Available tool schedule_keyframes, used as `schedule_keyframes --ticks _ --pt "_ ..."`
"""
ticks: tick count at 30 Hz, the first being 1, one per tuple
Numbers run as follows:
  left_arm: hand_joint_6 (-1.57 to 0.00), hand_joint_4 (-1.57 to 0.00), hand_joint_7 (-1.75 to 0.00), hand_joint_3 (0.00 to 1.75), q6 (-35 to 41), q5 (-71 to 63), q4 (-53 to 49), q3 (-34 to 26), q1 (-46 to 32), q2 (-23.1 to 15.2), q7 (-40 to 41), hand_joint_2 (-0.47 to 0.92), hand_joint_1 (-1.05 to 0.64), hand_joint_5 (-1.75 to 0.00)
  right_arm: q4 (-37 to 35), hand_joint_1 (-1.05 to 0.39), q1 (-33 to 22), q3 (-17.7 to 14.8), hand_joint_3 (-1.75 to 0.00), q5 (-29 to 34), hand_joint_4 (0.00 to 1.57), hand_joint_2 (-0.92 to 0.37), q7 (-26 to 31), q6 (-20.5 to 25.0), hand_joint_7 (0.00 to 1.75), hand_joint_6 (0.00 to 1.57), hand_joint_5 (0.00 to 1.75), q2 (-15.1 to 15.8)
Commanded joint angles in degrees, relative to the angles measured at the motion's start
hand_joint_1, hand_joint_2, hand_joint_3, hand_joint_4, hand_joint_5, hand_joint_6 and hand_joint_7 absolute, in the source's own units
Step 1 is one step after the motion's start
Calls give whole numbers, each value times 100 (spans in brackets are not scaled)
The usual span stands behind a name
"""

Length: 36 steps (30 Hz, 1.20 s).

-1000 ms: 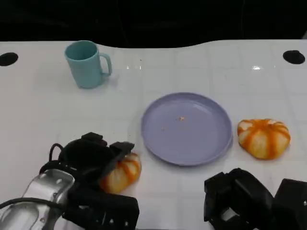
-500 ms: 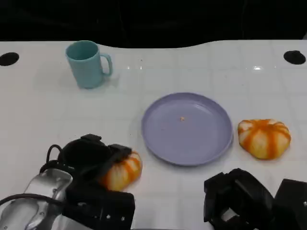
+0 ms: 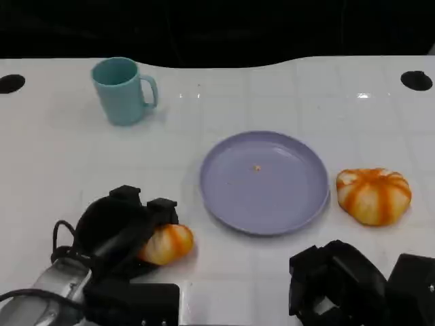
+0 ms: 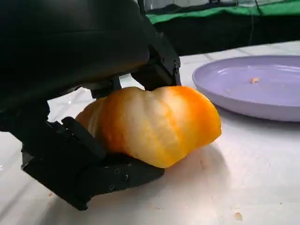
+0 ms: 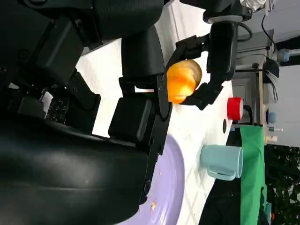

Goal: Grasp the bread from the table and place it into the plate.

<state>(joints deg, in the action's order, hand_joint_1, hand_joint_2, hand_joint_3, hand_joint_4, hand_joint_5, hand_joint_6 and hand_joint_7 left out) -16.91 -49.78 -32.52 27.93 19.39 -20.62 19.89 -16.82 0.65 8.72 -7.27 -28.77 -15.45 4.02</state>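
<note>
An orange-and-white bread roll (image 3: 168,243) lies on the white table at the lower left, left of the purple plate (image 3: 265,204). My left hand (image 3: 119,227) grips it, with fingers on its far side and the thumb on its near side. The left wrist view shows the roll (image 4: 154,122) resting on the table between those fingers (image 4: 154,56), with the plate (image 4: 262,89) just beyond. My right hand (image 3: 340,282) sits at the lower right, holding nothing, its fingers closed. From the right wrist, past the right hand (image 5: 136,117), I see the roll (image 5: 183,79) in the left hand (image 5: 220,47).
A second orange-striped bread roll (image 3: 374,195) lies just right of the plate. A teal mug (image 3: 122,90) stands at the back left. The table's far edge meets a dark background. Black round holes (image 3: 416,80) mark the far corners.
The left hand's fingers have closed further around the roll. The forearm has drawn slightly left and back, and the roll has shifted a little with it. The right hand is unmoved.
</note>
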Motion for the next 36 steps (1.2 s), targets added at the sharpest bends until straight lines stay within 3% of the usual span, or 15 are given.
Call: schedule_keyframes --ticks 1,16,21,29,36 --pt "-69 -85 -174 136 8 -115 121 27 6 -119 231 45 -32 -175 38 -105 -29 -58 -123 -56 156 -11 -1 -9 95 157 124 16" --pt "-80 -90 -153 144 235 27 1283 -290 -300 -303 -22 34 -27 -175 122 -105 -64 -41 -121 -71 156 -12 9 77 95 157 123 -1" --pt "-76 -93 -171 155 277 5 1632 -425 -400 -276 70 31 -24 -175 155 -105 -70 -52 -122 -60 156 -11 19 109 95 157 124 12" --pt "-73 -94 -175 167 229 37 2043 -568 -394 -58 395 26 -23 -175 119 -105 -74 -56 -123 -65 156 -10 -5 50 95 157 124 7" --pt "-71 -94 -175 147 -28 123 1789 -554 -21 249 571 33 -29 -175 105 -105 -81 -37 -128 17 155 -7 52 47 95 157 124 16"
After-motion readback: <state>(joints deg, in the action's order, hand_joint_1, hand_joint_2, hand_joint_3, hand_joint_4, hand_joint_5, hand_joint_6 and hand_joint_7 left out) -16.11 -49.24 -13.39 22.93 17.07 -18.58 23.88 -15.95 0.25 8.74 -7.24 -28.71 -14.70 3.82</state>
